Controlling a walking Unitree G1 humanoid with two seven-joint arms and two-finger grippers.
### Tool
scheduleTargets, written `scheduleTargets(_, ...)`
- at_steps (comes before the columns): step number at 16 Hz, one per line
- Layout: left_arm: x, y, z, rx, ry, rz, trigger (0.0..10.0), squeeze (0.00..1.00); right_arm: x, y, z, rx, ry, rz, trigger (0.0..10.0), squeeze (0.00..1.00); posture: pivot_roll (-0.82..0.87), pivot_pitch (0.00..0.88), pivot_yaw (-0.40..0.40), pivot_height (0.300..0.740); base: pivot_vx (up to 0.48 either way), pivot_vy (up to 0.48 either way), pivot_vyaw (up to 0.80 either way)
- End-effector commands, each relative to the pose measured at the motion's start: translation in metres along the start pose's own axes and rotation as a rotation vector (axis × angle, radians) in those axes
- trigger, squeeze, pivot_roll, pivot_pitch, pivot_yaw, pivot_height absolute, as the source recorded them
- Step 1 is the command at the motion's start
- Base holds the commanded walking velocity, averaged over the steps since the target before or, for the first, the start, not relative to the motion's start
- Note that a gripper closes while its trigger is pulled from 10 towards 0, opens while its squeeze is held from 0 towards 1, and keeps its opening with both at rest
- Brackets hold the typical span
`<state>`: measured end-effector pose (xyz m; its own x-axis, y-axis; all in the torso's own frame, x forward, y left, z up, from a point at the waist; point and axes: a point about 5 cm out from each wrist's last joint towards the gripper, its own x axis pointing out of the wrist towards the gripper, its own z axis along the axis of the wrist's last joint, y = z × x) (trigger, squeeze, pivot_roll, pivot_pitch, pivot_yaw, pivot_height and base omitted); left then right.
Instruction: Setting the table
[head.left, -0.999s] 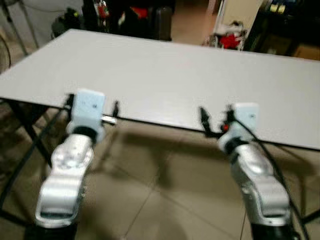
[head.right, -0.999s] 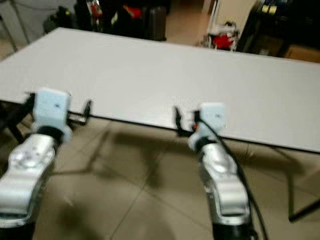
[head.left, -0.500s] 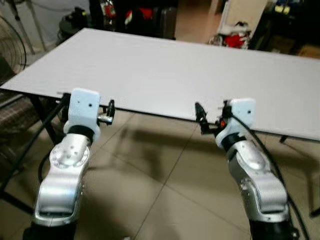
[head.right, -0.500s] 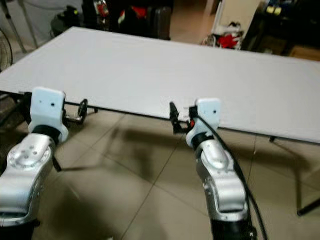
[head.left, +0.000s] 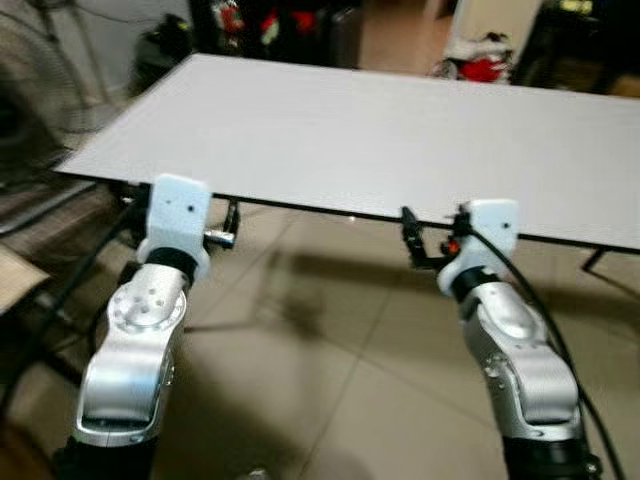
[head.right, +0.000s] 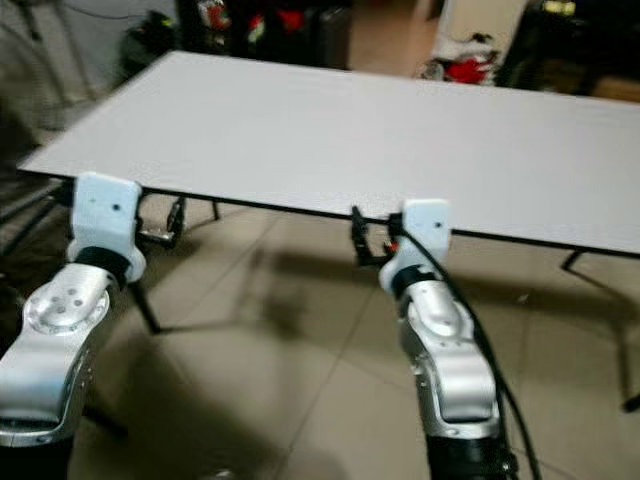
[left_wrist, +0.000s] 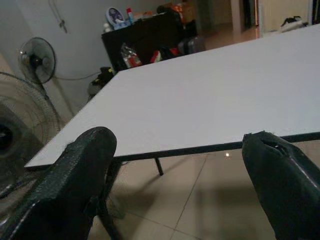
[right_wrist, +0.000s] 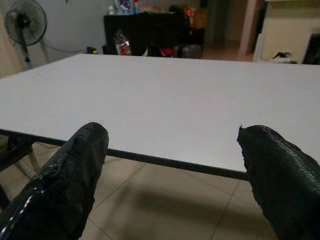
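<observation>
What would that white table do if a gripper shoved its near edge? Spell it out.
The table would probably resist: its top is broad and flat, so it likely stays stiff. The top looks thin and the dark legs slim, so it may be light for its size and skid on the smooth floor tiles. Both the left gripper and right gripper are open, holding nothing.

My grippers, left and right, spread wide, hang just short of the white table; its near edge stands before them, bare top beyond.
</observation>
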<state>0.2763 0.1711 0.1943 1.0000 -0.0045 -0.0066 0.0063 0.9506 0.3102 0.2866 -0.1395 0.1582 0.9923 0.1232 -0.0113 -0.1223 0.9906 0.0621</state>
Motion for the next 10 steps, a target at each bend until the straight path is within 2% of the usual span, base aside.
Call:
scheduleTargets(1,0.0014,0.0018,0.0024,0.006,-0.005,0.002,10.0,0.0,0.0002,0.0024,0.0018,0.01,-0.012,0.006,10.0,1.0,0.0,0.0,0.007,0.74,0.0,0.334,0.0)
scheduleTargets(5,0.0016,-0.0034,0.0043,0.006,-0.01,-0.006,10.0,0.0,-0.0005,-0.001,-0.0008,0.017,0.0,-0.008,10.0,1.0,0.0,0.0,0.002,0.74,0.0,0.338,0.0)
scheduleTargets(10,0.0006,-0.0028,0.0038,0.007,-0.008,-0.007,10.0,0.0,0.0019,0.0012,-0.0003,0.011,0.003,-0.001,10.0,1.0,0.0,0.0,-0.007,0.74,0.0,0.337,0.0)
